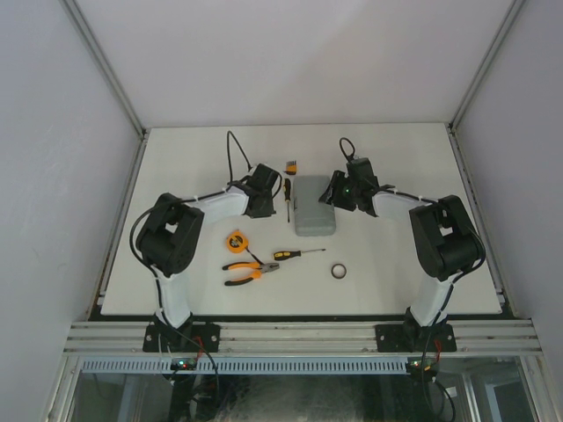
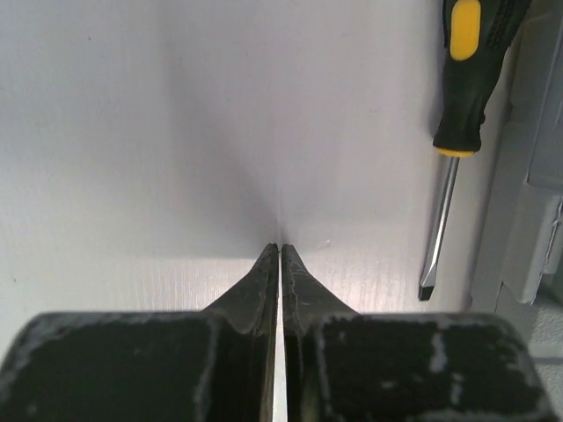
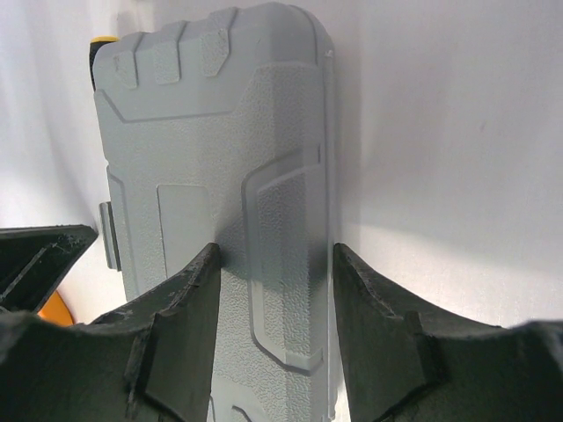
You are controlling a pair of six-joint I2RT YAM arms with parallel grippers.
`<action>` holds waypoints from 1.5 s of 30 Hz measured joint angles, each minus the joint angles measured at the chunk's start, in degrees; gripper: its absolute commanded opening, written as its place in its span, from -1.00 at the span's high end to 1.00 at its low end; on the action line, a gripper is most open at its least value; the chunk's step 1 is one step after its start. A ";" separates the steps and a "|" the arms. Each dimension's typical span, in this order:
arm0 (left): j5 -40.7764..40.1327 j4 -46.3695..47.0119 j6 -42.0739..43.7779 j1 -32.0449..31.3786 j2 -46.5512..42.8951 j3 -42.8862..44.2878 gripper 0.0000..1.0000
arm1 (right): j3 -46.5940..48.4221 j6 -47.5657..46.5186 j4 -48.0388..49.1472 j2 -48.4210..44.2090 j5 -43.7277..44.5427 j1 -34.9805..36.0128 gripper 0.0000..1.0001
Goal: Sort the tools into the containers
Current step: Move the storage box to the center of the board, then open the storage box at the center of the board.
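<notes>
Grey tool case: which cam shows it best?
Right wrist: the closed case fills the frame and its ribbed lid is clear, though the right gripper's fingers cut off its near end. Top external shows the whole case, but small. Left wrist catches only an edge sliver.

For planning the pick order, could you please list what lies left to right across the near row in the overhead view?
Tape measure, screwdriver, black ring; the pliers overlap the first two, so they are left unplaced.

Both arms reaching forward, left gripper pinched tight (fingertips touching), right gripper half spread.
</notes>
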 measured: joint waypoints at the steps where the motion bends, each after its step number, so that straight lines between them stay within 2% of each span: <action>1: -0.11 0.00 0.02 -0.09 -0.13 -0.07 0.78 | 0.00 0.00 0.00 0.00 0.07 0.00 1.00; 6: 0.39 -1.25 1.03 -0.20 -2.89 -2.43 0.56 | 0.00 -0.04 0.04 0.00 0.13 0.00 0.96; 9: 1.70 -0.83 1.31 -0.20 -5.97 -3.78 0.36 | 0.00 -0.07 0.07 0.00 0.09 0.00 0.90; 15: 7.50 5.46 1.27 -0.17 -11.17 -4.44 0.14 | 0.00 -0.42 -0.09 -0.17 0.04 -0.04 0.85; 20: 12.68 10.78 0.63 -0.17 -9.88 -4.17 0.11 | -0.02 -0.76 -0.70 -0.48 0.04 -0.39 0.85; 29: 19.12 15.65 -1.14 -0.17 -2.40 -3.30 0.09 | 0.00 -0.98 -0.81 -0.48 -0.17 -0.57 0.85; 45: 19.74 17.70 -2.23 -0.17 -0.31 -0.85 0.10 | 0.00 -1.14 -0.81 -0.48 -0.24 -0.59 0.84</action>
